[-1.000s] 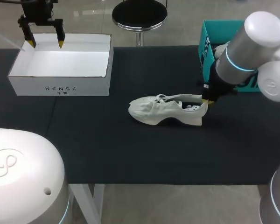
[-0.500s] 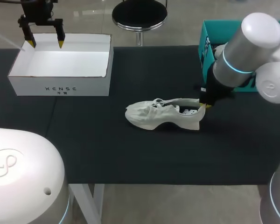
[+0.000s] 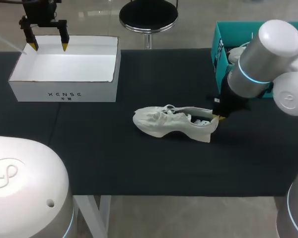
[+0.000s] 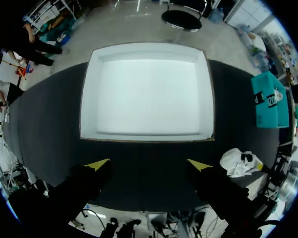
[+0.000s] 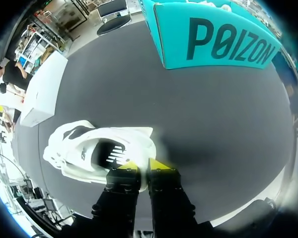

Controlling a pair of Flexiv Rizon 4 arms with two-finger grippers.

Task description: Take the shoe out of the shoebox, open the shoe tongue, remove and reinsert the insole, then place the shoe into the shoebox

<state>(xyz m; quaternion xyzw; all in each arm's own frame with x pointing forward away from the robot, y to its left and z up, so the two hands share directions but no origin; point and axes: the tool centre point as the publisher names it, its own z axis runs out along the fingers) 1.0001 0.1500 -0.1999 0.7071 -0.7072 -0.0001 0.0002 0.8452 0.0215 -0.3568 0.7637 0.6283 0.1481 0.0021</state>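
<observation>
I see the black tabletop carrying the open-topped white shoebox. A teal box stands well to the right of the shoebox. The white shoe lies on the tabletop outside the shoebox, to its right and nearer me, with its toe on the shoebox's side. My right jaws are clamped on the shoe's heel rim. My left jaws hang spread apart over the shoebox.
</observation>
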